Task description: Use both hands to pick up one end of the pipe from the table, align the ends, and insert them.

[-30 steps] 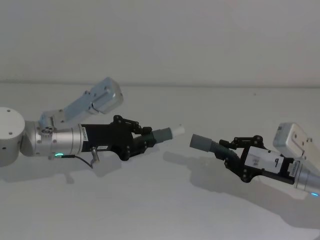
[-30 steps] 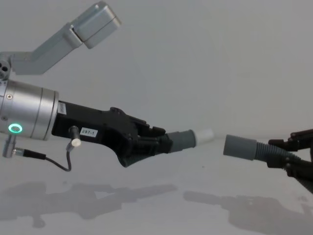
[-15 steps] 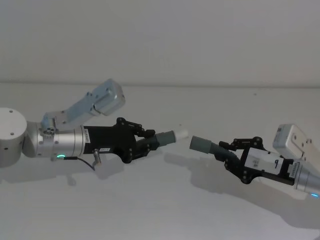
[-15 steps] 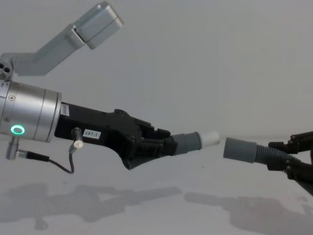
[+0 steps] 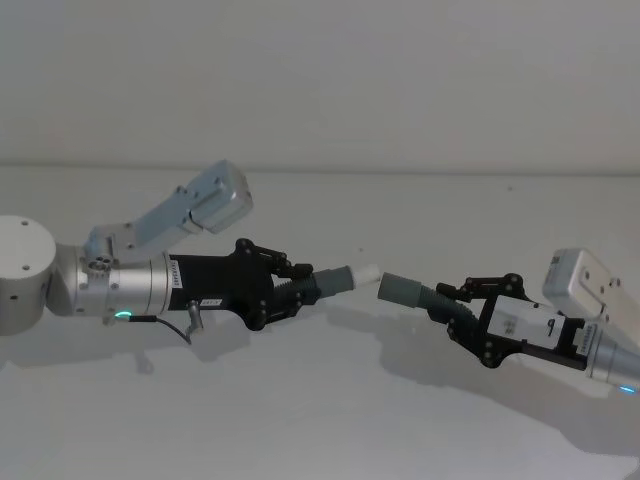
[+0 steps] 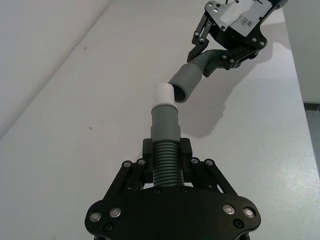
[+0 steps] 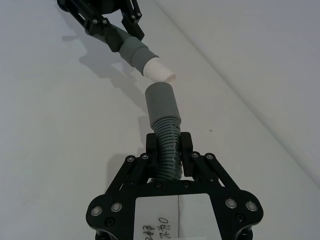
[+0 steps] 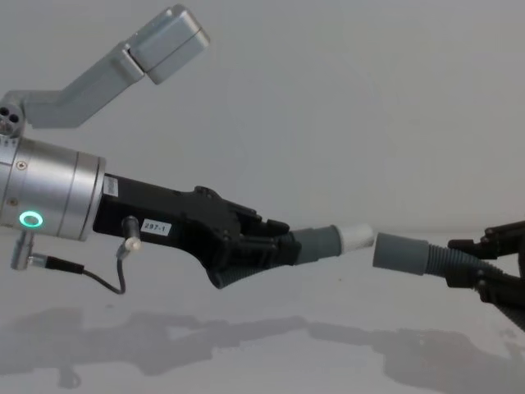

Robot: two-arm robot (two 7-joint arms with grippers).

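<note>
With my left black gripper (image 8: 271, 249) clamping the white-spigot grey ribbed tube (image 8: 332, 242) and my right gripper (image 5: 462, 308) clamping the grey socket tube (image 8: 406, 253) above the white surface (image 5: 320, 420), I fear their angled ends jam on the rim.

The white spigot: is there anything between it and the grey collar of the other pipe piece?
Nothing visible. The spigot in the left gripper faces the collar held by the right gripper across bare air above the table.
</note>
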